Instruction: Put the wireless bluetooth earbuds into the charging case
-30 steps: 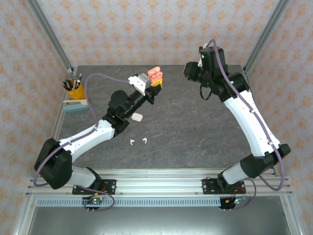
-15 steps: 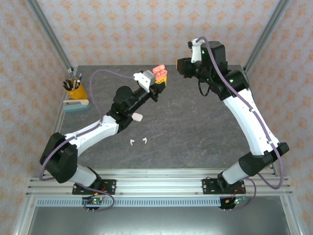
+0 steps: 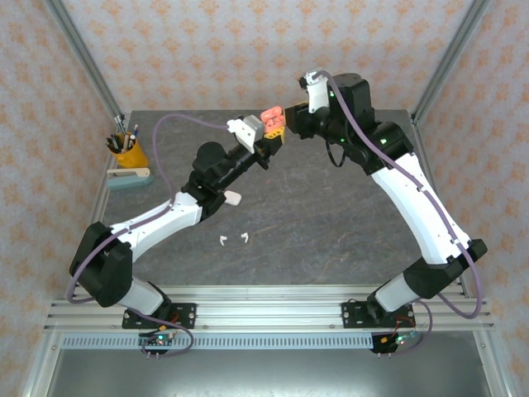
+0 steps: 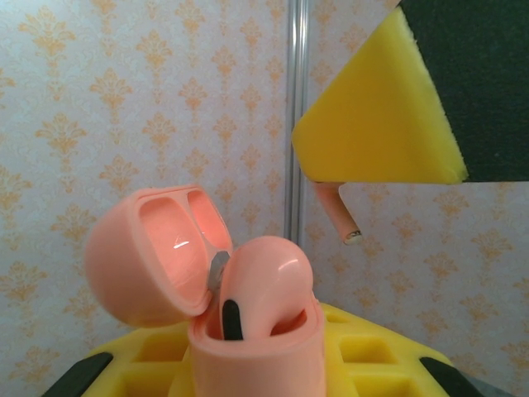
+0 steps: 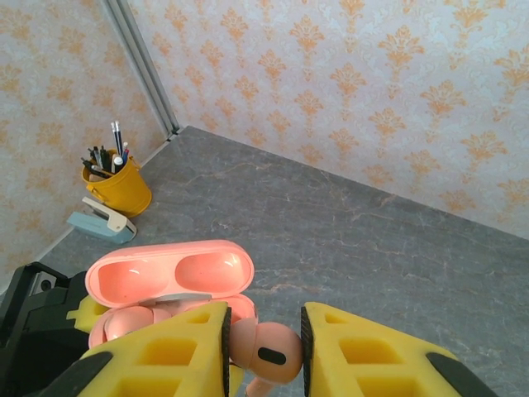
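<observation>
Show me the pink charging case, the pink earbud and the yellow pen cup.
pink charging case [image 5: 169,273]: right wrist view, inside of its open lid.
pink earbud [image 5: 275,341]: right wrist view, its rounded head.
yellow pen cup [image 5: 120,190]: right wrist view, its side wall.

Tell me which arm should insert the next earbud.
Right. The right gripper pinches a pink earbud close beside the open pink case. The left gripper is shut on that case, holding it up, so it can't pick anything.

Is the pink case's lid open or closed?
Open. The lid of the pink case is flipped back, showing its hollow inside.
</observation>
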